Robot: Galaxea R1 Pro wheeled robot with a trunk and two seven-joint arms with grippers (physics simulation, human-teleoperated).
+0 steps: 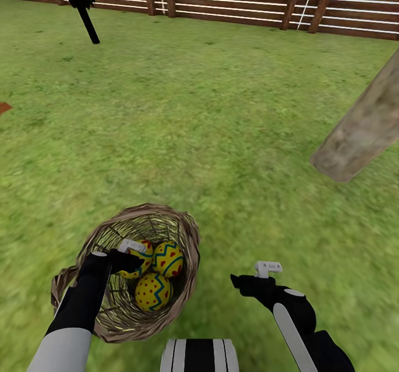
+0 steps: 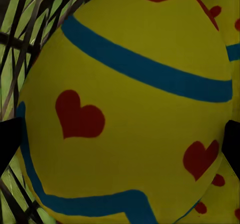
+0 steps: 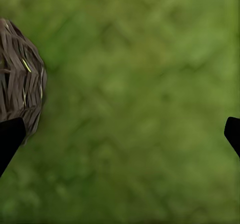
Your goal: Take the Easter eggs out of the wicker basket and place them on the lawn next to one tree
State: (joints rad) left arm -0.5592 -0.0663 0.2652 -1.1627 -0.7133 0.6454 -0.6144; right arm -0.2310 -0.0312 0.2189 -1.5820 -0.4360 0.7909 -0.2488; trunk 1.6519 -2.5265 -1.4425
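Fenced lawn [image 1: 210, 139], tree [image 1: 360, 133] trunk ahead-right of right gripper [image 1: 260, 278], fingers apart and empty. Left gripper [image 1: 130, 255] down in wicker basket [image 1: 183, 222], fingers spread astride one egg [image 2: 125, 109]; closure can't tell. Three Easter eggs [image 1: 155, 275] all inside; likely hard, smooth, slippery, so pinch across the widest middle.

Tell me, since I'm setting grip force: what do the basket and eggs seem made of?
The basket looks like woven wicker: tan-brown strands with gaps, a braided rim, matte. The eggs look smooth and hard, perhaps painted plastic or shell; the left wrist view shows flat yellow with red hearts and blue bands. As renders, they leave it open.
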